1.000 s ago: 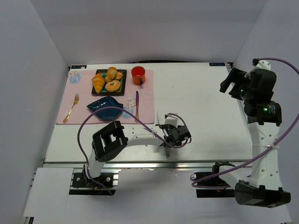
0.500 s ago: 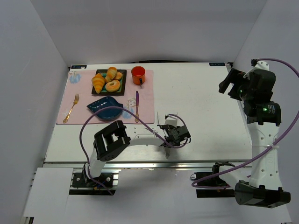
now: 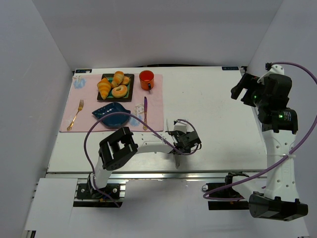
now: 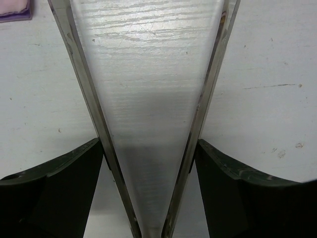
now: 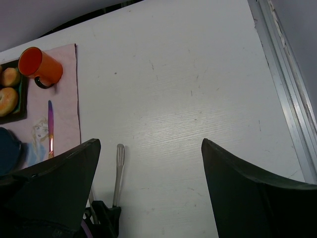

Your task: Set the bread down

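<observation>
Task stage (judged): pickup not yet begun; the bread point(image 3: 119, 78) is untouched on the black tray point(image 3: 114, 99).

- Bread location: far side of the tray, toward its far-right corner. The tray sits on the pink placemat point(image 3: 153, 99) in the far-left part of the table point(image 3: 213, 124).
- Neighbours: the croissant point(image 3: 104, 88) lies to its left and the ring pastry point(image 3: 119, 91) just on its near side, both close enough to crowd an approach.
- Appearance: a plump golden-brown roll with paler patches and no hole. Its long axis seems to run roughly from near to far, leaning a little (too small in the overhead view to be sure).
- Left gripper point(image 4: 148, 148): low near the table's near edge, about midway along it. The jaws are set wide, and a finger is seen lying against each arm of the metal tongs point(image 5: 119, 168), so the tongs are taken to be held, tips pointing away from the wrist.
- Right gripper point(image 5: 150, 148): raised by the right edge, jaws spread wide, nothing between them.
- Key relation: the bread lies far and to the left of the left gripper, well apart from it. The left arm is clearly the nearer one.
- A blue plate point(image 3: 111, 116) sits bare on the mat's near side and is judged the likely destination.
</observation>
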Controlling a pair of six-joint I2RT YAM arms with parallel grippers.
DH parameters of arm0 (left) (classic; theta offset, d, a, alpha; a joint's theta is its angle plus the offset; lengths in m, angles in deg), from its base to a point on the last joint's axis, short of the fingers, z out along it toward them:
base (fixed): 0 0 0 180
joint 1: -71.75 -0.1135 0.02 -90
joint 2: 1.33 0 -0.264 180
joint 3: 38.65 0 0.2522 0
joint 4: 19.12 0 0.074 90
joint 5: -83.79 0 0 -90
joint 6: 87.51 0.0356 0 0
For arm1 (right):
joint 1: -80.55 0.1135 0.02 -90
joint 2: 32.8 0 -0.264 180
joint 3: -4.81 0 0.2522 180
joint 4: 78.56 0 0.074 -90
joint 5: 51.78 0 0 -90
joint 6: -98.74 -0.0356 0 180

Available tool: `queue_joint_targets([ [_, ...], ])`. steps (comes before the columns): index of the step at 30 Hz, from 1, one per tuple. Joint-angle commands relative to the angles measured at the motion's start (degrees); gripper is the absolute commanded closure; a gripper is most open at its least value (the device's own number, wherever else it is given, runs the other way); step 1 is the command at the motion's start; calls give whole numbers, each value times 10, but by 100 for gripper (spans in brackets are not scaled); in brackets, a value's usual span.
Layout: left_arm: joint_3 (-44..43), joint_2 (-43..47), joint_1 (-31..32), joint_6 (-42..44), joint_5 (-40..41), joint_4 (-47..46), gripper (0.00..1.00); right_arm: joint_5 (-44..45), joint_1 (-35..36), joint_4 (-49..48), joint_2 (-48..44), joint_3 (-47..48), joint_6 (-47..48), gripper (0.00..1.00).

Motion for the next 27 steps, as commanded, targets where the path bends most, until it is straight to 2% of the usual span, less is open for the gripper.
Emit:
queue_joint_targets([
  [1,6,-10,-7,-4,3,8,16,-10,-3,-29,-6,-3,0,11],
  [6,-2,-22,-7,-4,4,18,19,-10,-3,-29,-4,-1,-1,11],
  [11,-1,-21,-7,-3,3,14,29,-10,-3,-30,-2,-2,-1,11],
  [17,-18,-6,-7,4,18,42,34,-2,-3,-30,-3,-1,-2,11],
  [27,-94,106,-7,25,60,130,41,62,-4,-27,-8,-4,-15,11],
])
